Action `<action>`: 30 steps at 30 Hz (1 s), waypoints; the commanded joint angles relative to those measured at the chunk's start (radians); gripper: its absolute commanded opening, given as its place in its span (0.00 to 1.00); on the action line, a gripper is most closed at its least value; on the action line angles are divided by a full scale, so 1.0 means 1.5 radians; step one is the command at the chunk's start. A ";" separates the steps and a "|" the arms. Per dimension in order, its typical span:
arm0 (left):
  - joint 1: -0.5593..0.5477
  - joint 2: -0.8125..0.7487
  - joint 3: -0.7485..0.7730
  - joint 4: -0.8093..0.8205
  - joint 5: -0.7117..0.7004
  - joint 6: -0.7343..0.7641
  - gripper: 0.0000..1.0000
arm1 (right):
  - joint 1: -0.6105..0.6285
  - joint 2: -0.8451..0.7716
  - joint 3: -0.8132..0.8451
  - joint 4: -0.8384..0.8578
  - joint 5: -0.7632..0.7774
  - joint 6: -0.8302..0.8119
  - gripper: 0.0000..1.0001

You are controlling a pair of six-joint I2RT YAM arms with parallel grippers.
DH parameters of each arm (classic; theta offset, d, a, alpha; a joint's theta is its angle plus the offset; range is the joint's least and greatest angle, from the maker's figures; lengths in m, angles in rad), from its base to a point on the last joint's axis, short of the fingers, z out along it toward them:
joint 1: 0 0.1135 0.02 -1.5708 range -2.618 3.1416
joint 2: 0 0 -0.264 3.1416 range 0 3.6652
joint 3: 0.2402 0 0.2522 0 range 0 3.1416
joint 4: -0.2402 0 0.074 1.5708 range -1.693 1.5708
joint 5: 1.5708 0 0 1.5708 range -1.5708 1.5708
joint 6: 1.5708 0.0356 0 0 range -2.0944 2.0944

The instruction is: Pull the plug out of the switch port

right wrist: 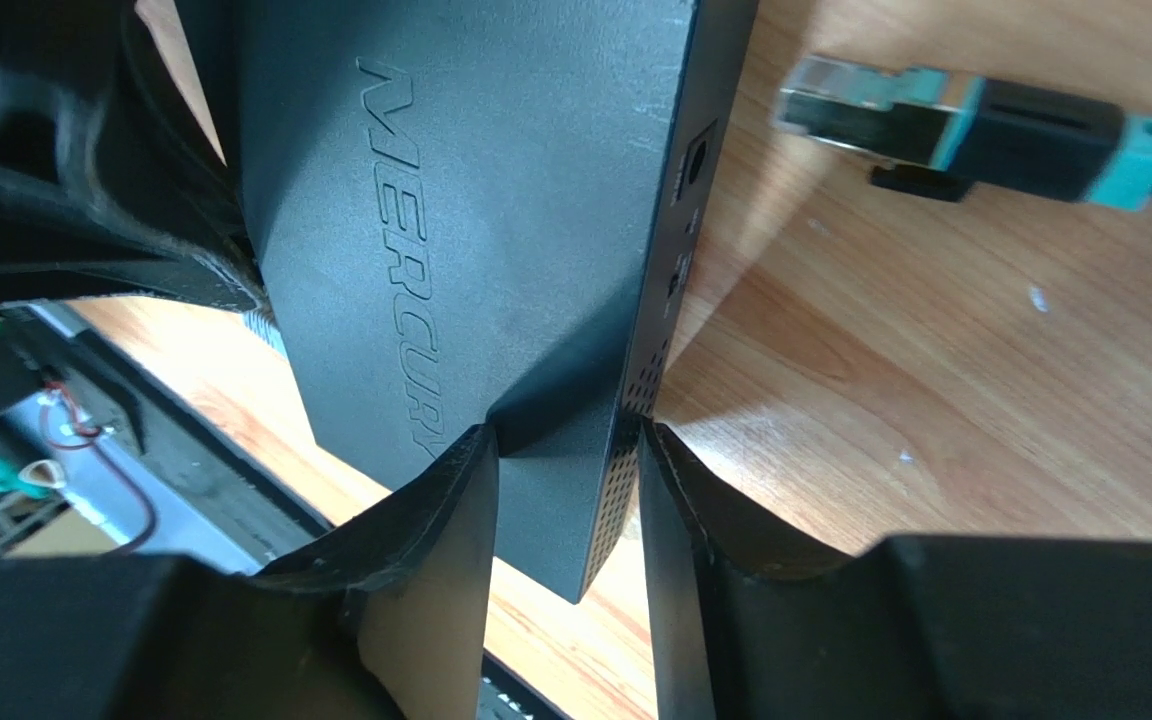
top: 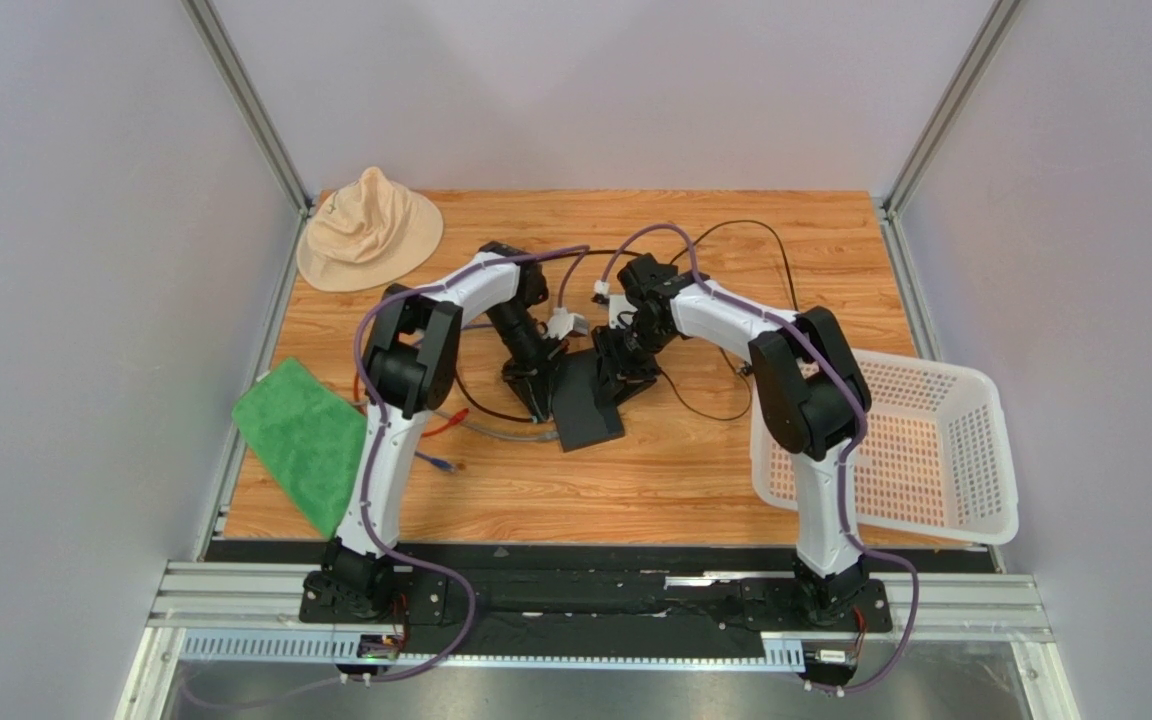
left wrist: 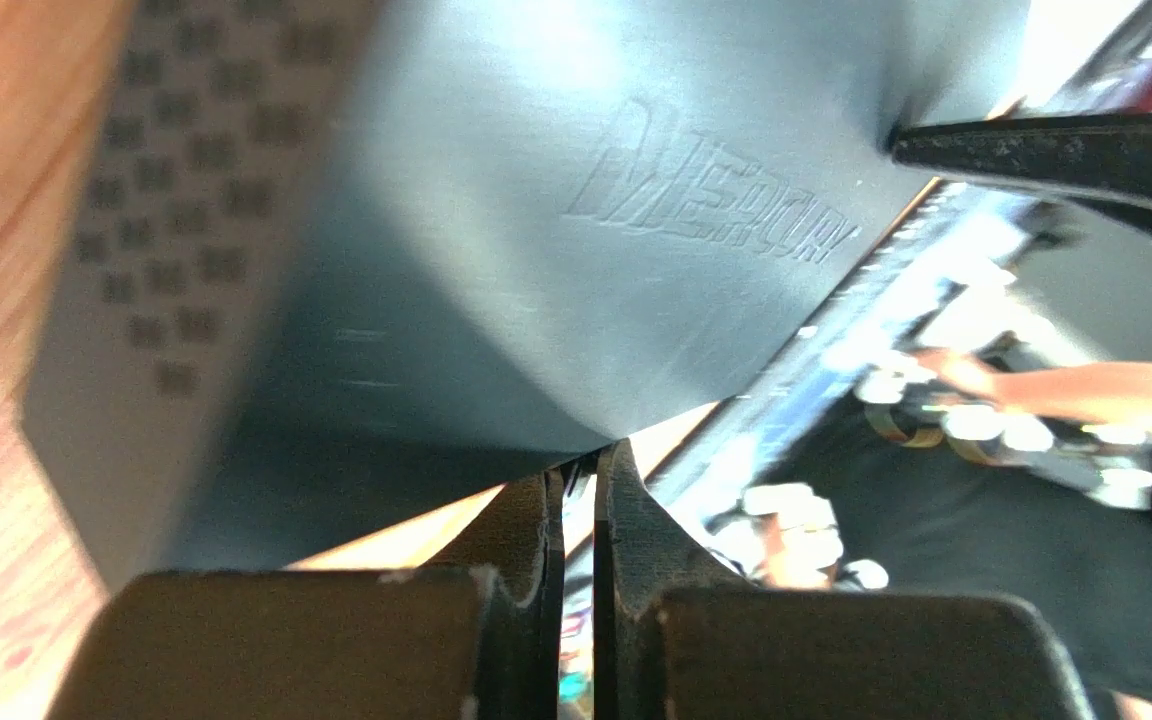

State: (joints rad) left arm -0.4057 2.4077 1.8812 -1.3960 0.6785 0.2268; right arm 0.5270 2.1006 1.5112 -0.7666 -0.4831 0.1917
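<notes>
Top external view: both arms reach in to the middle of the wooden table (top: pixel 687 480) and meet over the switch (top: pixel 585 408), a flat black box lying roughly centre, slightly nearer the left arm. Left gripper (top: pixel 540 393) is at the switch's left edge, right gripper (top: pixel 620 357) at its far right corner. Left wrist view: the left fingers (left wrist: pixel 530 525) are pressed together with only a sliver between them, their tips right up against the switch's lower edge; nothing is visibly caught between them. Right wrist view: the right fingers (right wrist: pixel 462 495) straddle a corner of the switch, one on the top face beside the embossed MERCURY lettering and the other on the vented side, both looking in contact, so it is pinching the switch. The plug (right wrist: pixel 973 128), a clear connector with a black body and teal boot, lies on the bare wood beside the switch's port side, out of the socket and apart from the box; the shot is slightly blurred. Cannot tell whether the switch sits flat or tilted. Elsewhere: tan hat (top: pixel 369 228) at the far left corner, green cloth (top: pixel 301 440) hanging over the left table edge, white basket (top: pixel 898 518) on the right side by the right arm, thin black cable (top: pixel 778 255) looping behind the right arm.
</notes>
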 commanded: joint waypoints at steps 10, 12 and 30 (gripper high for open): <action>-0.016 0.018 -0.045 0.030 0.100 0.023 0.00 | -0.039 -0.120 -0.105 0.061 0.112 -0.091 0.52; -0.018 0.043 0.005 0.008 0.132 0.033 0.00 | -0.033 -0.200 -0.136 0.132 0.076 -0.123 0.53; -0.031 0.080 0.018 0.016 0.107 -0.008 0.00 | 0.081 -0.034 -0.057 0.110 0.243 -0.170 0.02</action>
State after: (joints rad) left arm -0.4427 2.5050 1.9507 -1.3548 0.9451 0.2764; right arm 0.6621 1.9537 1.3815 -0.4904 -0.2512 -0.0998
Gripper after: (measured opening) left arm 0.041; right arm 0.041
